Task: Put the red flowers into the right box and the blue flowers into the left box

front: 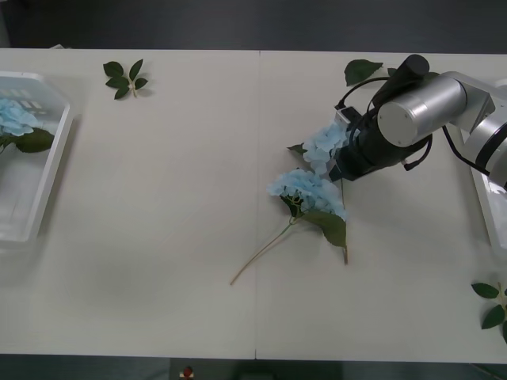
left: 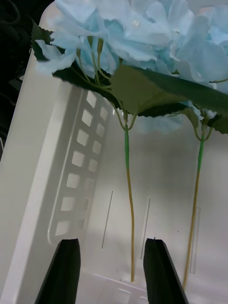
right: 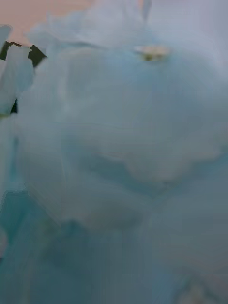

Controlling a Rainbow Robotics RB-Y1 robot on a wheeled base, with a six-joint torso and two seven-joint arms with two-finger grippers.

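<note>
Two blue flowers lie on the table right of centre, one (front: 306, 190) with its stem pointing toward the front edge, the other (front: 323, 142) just behind it. My right gripper (front: 339, 152) is down at that rear head, whose pale petals (right: 118, 142) press close to the right wrist camera. The left box (front: 49, 170) stands at the far left with a blue flower (front: 14, 117) in it. My left gripper (left: 111, 270) hangs open inside the left box (left: 57, 190), near the stems of two blue flowers (left: 142, 33). The right box (front: 485, 210) shows at the right edge. The red flowers are out of view.
Loose green leaf sprigs lie at the back left (front: 125, 77), behind the right arm (front: 362, 71) and at the front right corner (front: 493, 305). A seam runs down the middle of the white table (front: 158, 237).
</note>
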